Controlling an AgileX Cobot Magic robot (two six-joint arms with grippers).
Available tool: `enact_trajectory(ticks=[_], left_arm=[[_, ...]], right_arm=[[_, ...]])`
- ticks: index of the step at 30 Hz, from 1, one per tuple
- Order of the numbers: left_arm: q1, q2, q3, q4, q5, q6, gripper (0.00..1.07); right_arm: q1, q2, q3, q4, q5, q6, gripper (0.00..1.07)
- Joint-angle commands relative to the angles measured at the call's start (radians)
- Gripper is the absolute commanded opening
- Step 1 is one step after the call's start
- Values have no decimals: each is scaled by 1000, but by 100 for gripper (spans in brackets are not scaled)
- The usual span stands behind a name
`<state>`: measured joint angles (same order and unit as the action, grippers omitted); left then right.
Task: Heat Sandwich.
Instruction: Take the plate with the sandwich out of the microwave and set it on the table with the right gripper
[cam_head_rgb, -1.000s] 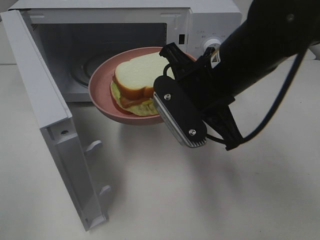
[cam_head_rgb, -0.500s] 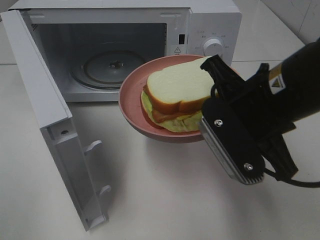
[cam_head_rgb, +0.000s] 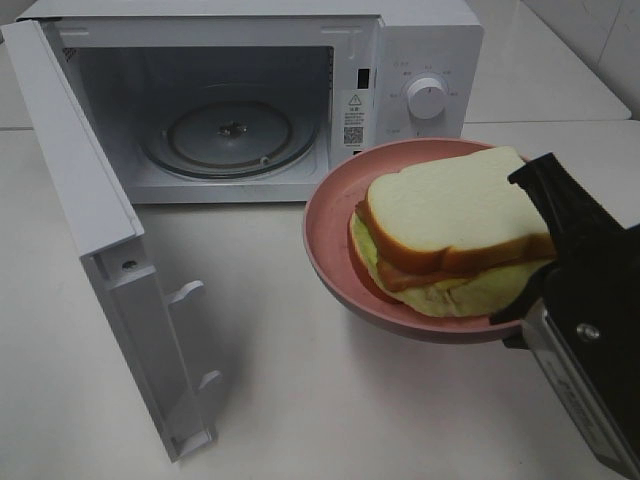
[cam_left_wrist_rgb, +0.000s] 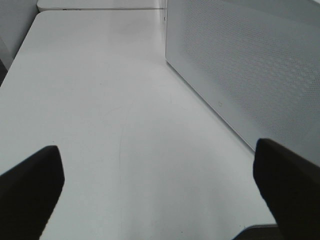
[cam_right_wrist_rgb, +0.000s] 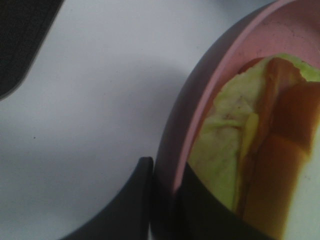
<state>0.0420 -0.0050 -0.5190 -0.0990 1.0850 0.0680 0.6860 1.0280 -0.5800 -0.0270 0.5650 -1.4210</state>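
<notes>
The sandwich (cam_head_rgb: 450, 225), white bread with tan crust, green lettuce and reddish filling, lies on a round pink plate (cam_head_rgb: 325, 215). My right gripper (cam_head_rgb: 535, 300) is shut on the plate's right rim and holds it above the table, in front of the microwave's control panel. The right wrist view shows the gripper (cam_right_wrist_rgb: 165, 200) pinching the plate rim (cam_right_wrist_rgb: 200, 95), with the sandwich (cam_right_wrist_rgb: 260, 150) beside it. My left gripper (cam_left_wrist_rgb: 160, 187) is open and empty over bare table beside the microwave's side wall (cam_left_wrist_rgb: 250, 65). It is out of the exterior view.
The white microwave (cam_head_rgb: 420, 40) stands at the back with its door (cam_head_rgb: 90, 220) swung open to the left. Its glass turntable (cam_head_rgb: 230, 135) carries nothing. A white table (cam_head_rgb: 300, 380) stretches in front.
My right gripper has carried the plate with the sandwich from the microwave's mouth out to the right and toward the table's front. The turntable now shows fully.
</notes>
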Motion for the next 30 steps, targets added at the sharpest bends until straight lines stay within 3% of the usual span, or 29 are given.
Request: enact_trajectory(ticks=[1, 14, 22, 30], left_arm=[[3, -16, 1, -1, -14, -5, 98], [3, -16, 1, -1, -14, -5, 98], [3, -16, 1, -1, -14, -5, 98], [3, -16, 1, -1, -14, -5, 98]], right_arm=[[3, -49, 22, -10, -7, 35, 0], [3, -205, 104, -185, 92, 266, 0], [3, -205, 110, -354, 147, 664, 1], [3, -199, 110, -435, 183, 895, 2]])
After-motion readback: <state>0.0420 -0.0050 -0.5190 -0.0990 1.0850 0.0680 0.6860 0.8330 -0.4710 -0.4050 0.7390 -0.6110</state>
